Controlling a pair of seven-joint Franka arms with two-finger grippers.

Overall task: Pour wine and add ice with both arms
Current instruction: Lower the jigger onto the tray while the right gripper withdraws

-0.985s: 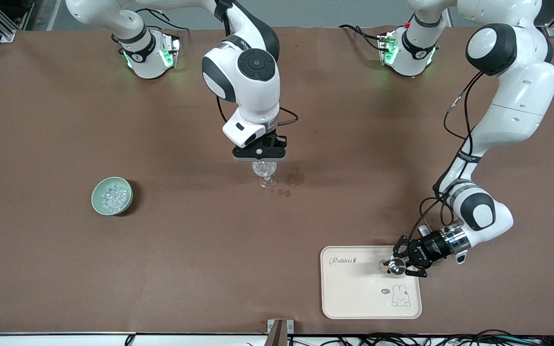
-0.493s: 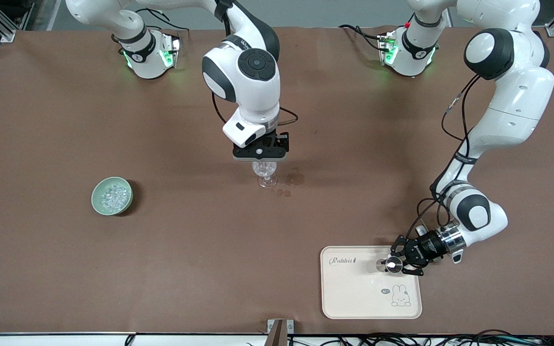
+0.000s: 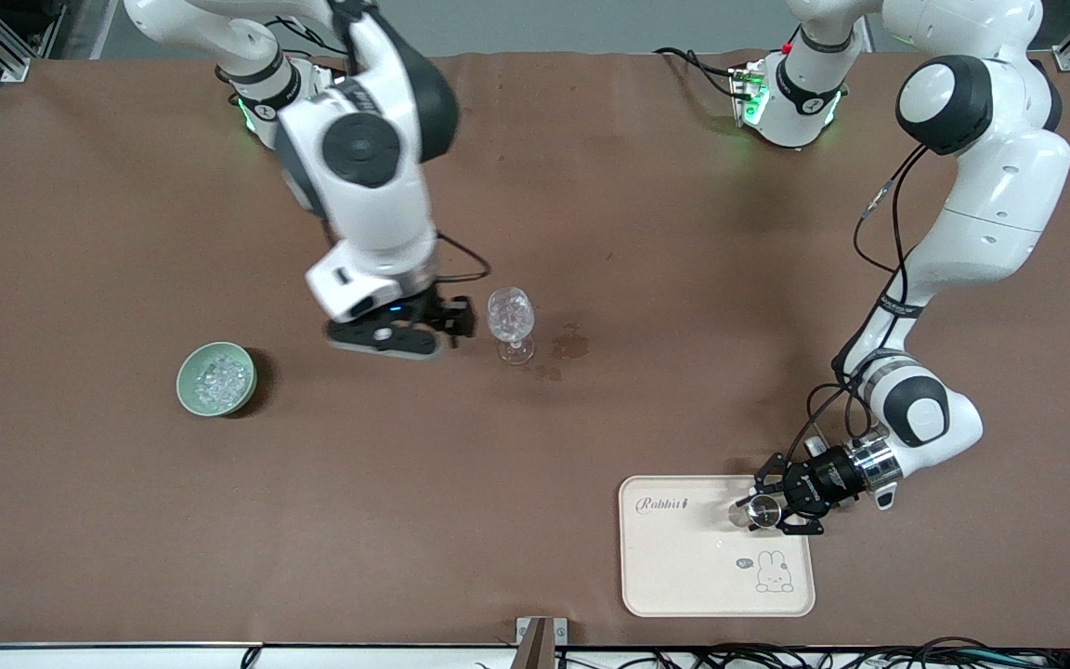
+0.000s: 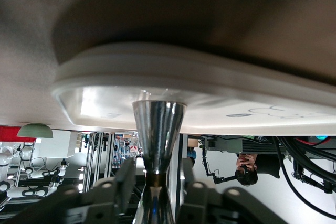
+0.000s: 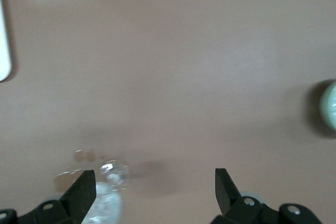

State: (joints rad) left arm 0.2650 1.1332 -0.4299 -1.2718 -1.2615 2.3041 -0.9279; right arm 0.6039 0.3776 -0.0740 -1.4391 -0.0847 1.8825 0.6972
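A clear stemmed wine glass (image 3: 510, 321) stands mid-table and glints inside. The pale green bowl (image 3: 191, 388) holds the ice (image 3: 219, 376), many small clear lumps, toward the right arm's end. My right gripper (image 3: 396, 339) is open and empty, over bare table between bowl and glass. In the right wrist view the gripper (image 5: 153, 178) has the glass (image 5: 107, 195) by one finger and the bowl (image 5: 329, 106) at the frame's edge. My left gripper (image 3: 770, 509) is opening around a shiny metal jigger (image 3: 763, 511) over the cream tray (image 3: 684, 567). The left wrist view shows the gripper (image 4: 156, 169), jigger (image 4: 157, 129) and tray (image 4: 210, 77).
Small dark wet stains (image 3: 570, 346) mark the brown mat beside the glass. The tray, printed with a rabbit, lies near the front edge toward the left arm's end; its corner shows in the right wrist view (image 5: 2, 51).
My right gripper has swung from above the wine glass toward the bowl, uncovering the glass. My left gripper with the jigger has shifted only slightly over the tray.
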